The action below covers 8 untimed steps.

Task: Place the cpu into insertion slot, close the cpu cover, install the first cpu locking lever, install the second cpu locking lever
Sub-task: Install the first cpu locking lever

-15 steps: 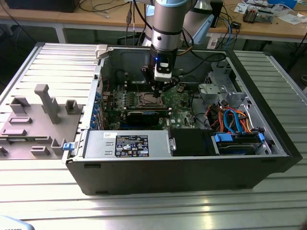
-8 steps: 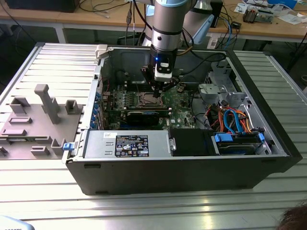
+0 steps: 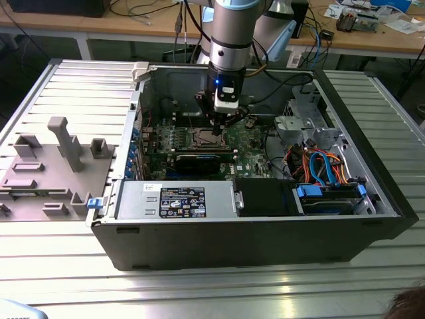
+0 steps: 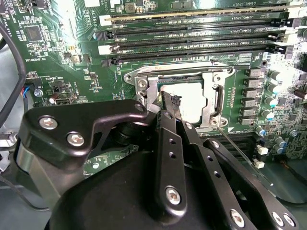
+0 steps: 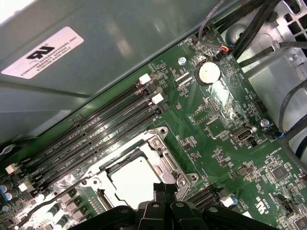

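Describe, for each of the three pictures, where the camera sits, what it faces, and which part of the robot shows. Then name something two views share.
Exterior view: off the arm, above the open computer case, facing down; shows the arm and gripper.
Second wrist view: on the wrist, facing the motherboard; shows the gripper at the insertion slot.
First wrist view: on the wrist, facing the motherboard; shows the gripper.
Shared: both wrist views show the pale cpu.
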Each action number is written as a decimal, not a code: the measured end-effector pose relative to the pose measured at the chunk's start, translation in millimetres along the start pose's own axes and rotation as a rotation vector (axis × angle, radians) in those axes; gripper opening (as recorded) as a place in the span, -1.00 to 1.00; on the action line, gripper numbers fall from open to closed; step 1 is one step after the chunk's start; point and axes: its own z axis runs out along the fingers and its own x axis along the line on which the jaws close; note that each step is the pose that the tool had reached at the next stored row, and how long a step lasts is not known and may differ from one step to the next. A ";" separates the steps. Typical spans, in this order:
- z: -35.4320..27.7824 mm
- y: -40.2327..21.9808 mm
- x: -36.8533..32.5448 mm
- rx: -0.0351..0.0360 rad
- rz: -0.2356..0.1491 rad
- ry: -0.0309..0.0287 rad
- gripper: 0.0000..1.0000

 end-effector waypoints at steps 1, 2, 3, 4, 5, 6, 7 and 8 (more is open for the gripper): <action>0.0 0.0 0.0 0.0000 -0.001 -0.0001 -0.79; 0.0 0.0 0.0 0.0000 -0.002 -0.0001 -0.79; 0.0 0.0 0.0 0.0001 -0.004 -0.0003 -0.79; 0.0 0.0 0.0 0.0000 -0.005 -0.0003 -0.79; 0.0 0.0 0.0 0.0000 -0.006 -0.0004 -0.79; 0.0 0.0 0.0 0.0001 -0.007 -0.0005 -0.79; 0.0 0.0 0.0 0.0000 -0.009 -0.0006 -0.79; 0.0 0.0 0.0 0.0000 -0.009 -0.0006 -0.79</action>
